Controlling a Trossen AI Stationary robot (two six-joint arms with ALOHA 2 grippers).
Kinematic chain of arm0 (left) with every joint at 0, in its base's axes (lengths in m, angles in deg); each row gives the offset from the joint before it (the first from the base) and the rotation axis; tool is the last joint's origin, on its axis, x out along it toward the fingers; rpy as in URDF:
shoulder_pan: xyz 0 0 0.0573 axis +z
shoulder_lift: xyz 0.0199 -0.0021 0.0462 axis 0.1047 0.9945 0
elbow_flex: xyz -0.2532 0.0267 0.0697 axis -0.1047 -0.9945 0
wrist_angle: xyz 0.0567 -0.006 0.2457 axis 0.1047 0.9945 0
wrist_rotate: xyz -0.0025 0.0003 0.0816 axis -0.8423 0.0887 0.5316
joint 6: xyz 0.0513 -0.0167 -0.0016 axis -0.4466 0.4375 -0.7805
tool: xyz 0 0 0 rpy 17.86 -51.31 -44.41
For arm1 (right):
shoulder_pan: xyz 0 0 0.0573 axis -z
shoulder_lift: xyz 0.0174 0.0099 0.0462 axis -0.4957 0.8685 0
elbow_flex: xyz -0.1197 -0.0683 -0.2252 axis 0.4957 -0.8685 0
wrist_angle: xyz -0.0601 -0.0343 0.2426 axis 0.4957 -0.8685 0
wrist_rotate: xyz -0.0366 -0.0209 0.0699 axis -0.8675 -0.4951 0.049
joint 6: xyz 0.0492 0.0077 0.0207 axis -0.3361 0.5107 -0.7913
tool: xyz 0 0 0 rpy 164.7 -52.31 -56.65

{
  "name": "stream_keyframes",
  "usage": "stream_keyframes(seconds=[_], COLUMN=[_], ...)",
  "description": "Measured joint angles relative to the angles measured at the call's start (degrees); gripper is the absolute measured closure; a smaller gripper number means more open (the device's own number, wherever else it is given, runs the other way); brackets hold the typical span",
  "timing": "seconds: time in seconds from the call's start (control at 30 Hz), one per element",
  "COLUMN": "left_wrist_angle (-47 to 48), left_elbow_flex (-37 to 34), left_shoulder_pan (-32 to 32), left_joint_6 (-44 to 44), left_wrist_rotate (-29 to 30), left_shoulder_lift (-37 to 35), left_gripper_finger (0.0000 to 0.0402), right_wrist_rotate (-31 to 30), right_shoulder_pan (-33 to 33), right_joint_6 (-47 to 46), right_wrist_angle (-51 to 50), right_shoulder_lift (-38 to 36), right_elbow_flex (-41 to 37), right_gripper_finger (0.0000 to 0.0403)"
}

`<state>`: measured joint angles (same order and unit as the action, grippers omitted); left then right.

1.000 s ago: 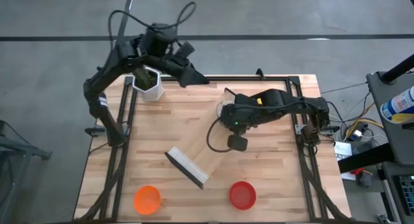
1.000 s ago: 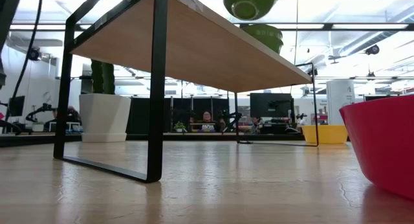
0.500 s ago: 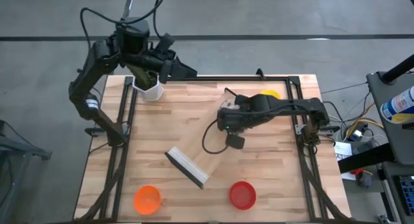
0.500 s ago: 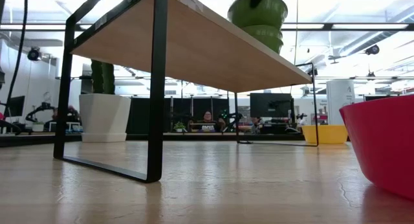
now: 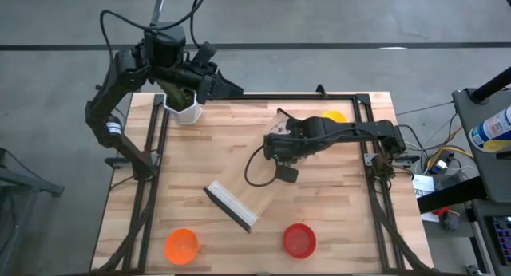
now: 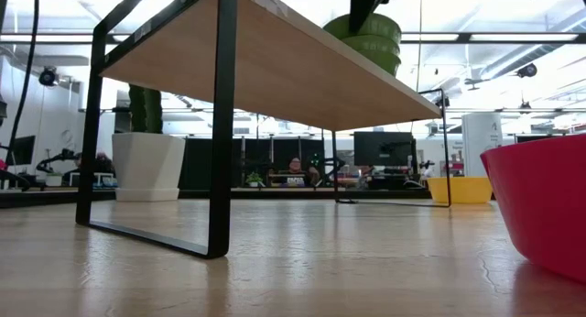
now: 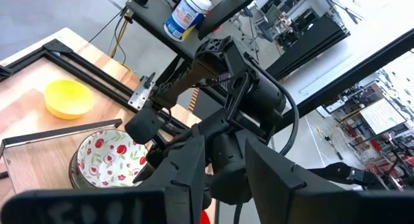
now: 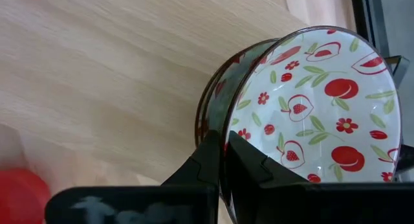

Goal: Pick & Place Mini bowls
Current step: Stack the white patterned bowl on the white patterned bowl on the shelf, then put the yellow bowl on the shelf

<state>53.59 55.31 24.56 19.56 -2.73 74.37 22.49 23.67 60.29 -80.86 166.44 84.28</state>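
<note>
A stack of mini bowls, green outside and white with red fruit inside, stands on a small wooden shelf, also visible in the low view and the left wrist view. My right gripper is over the stack, shut on the top bowl. The yellow bowl sits at the table's far right, the orange bowl and the red bowl near the front edge. My left gripper is open and raised over the far left corner. My right gripper pinches the top bowl's rim, one finger inside the bowl and one outside. The fingers come from above, pointing down. The bowl sits level, nested in the bowls below it on the shelf.
A white six-sided pot with a cactus stands at the far left corner under my left arm. The shelf lies slantwise across the table's middle on black legs. A black frame lines the table's sides. People sit far behind.
My right gripper has come down with the patterned bowl, which hung clear above the stack and now sits nested on it. My left arm has drawn back toward the table's far left corner and then kept still.
</note>
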Motion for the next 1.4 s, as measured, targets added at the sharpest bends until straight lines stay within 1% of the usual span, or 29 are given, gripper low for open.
stream_keyframes(seconds=[0.23,0.4,0.63,0.77,0.9,1.0,1.13,1.3,1.4], left_wrist_angle=[0.0,0.0,0.1,0.1,0.5,2.0,5.8,8.5,10.7], left_elbow_flex=[0.0,0.0,0.0,0.0,0.0,0.0,-0.2,-1.0,-1.6], left_shoulder_pan=[0.0,0.0,0.0,0.0,0.0,0.0,0.0,-0.2,-0.3], left_joint_6=[-0.3,-0.3,-0.3,-0.4,-0.4,-0.4,-1.5,-1.9,-2.7], left_wrist_rotate=[0.0,0.0,0.0,0.0,0.0,0.0,0.0,0.0,0.0], left_shoulder_lift=[0.0,0.0,0.0,0.0,0.0,0.0,0.0,0.0,0.0], left_gripper_finger=[0.0299,0.0299,0.0299,0.0299,0.0299,0.0299,0.0299,0.0299,0.0299], right_wrist_rotate=[0.0,1.7,2.2,5.4,8.5,9.5,9.6,9.4,9.3], right_shoulder_pan=[0.1,0.1,0.0,0.0,-0.3,-0.4,-0.5,-0.5,-0.5], right_joint_6=[0.0,-0.2,-0.3,-0.5,-1.6,-4.2,-4.7,-6.6,-7.1], right_wrist_angle=[1.8,2.2,1.8,1.0,0.5,0.4,0.4,0.2,-2.7], right_shoulder_lift=[0.0,0.0,0.0,-0.1,-0.1,-0.6,-2.0,-3.6,-4.8], right_elbow_flex=[-0.5,-0.5,-0.3,2.1,5.4,7.9,9.8,10.1,10.0], right_gripper_finger=[0.0386,0.0365,0.0331,0.0310,0.0298,0.0296,0.0301,0.0312,0.0319])
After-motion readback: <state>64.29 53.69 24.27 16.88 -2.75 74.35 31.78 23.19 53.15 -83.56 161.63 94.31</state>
